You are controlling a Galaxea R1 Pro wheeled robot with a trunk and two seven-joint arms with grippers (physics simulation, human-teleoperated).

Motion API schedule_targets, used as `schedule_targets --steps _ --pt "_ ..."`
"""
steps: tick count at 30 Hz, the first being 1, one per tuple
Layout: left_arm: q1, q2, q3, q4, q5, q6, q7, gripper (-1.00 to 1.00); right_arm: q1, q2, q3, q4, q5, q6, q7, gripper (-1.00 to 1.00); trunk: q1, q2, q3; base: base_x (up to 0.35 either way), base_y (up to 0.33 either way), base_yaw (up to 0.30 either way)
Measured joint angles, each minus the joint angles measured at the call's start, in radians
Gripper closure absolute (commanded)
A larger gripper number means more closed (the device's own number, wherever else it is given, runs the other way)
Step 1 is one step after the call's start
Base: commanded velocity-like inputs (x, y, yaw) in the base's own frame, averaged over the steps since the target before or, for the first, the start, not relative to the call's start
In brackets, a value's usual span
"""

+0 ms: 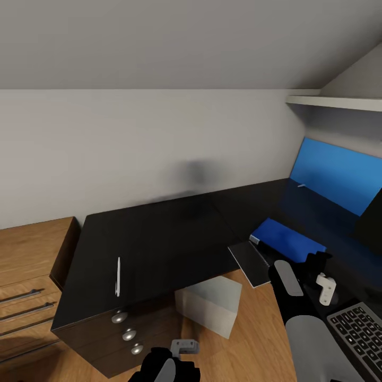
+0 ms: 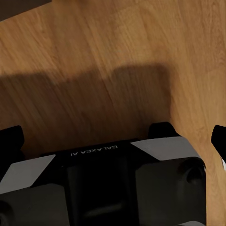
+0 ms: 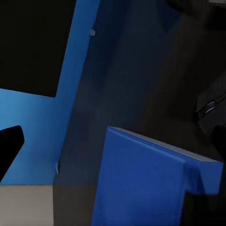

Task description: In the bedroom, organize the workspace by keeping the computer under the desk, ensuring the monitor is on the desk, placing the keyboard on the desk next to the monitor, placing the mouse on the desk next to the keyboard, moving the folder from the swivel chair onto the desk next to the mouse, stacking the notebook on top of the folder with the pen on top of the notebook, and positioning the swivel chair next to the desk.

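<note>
The blue folder [image 1: 286,240] [image 3: 141,183] lies on the black desk [image 1: 159,239], with the grey notebook [image 1: 252,261] beside it, jutting over the desk's edge. The white pen [image 1: 118,276] lies apart on the desk's left part. My right gripper [image 1: 317,268] [image 3: 113,141] hovers open over the folder's near end, holding nothing. A dark rounded form [image 3: 209,107] past the folder looks like the mouse. The keyboard [image 1: 361,337] and the monitor [image 1: 371,223] are at the right. The computer [image 1: 209,305] stands under the desk. My left gripper [image 1: 170,366] [image 2: 113,139] hangs open over the floor. The swivel chair is out of view.
A dark cabinet with round knobs [image 1: 127,334] stands under the desk's left end, and a wooden drawer chest [image 1: 26,276] is further left. The blue back panel [image 1: 339,178] rises behind the desk, under a white shelf [image 1: 339,101]. Wooden floor [image 2: 94,47] lies below.
</note>
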State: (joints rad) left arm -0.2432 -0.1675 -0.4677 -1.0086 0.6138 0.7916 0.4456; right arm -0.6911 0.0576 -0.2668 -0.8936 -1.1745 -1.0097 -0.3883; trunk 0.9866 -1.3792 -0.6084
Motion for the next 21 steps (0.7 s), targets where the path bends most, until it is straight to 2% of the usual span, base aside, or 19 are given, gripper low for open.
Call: schedule_targets --steps 21 --pt "0.000 0.001 0.000 0.000 0.000 -0.001 0.001 -1.00 0.000 0.001 0.001 -0.001 0.001 0.000 0.002 -1.00 0.000 0.000 0.000 0.000 0.000 0.000"
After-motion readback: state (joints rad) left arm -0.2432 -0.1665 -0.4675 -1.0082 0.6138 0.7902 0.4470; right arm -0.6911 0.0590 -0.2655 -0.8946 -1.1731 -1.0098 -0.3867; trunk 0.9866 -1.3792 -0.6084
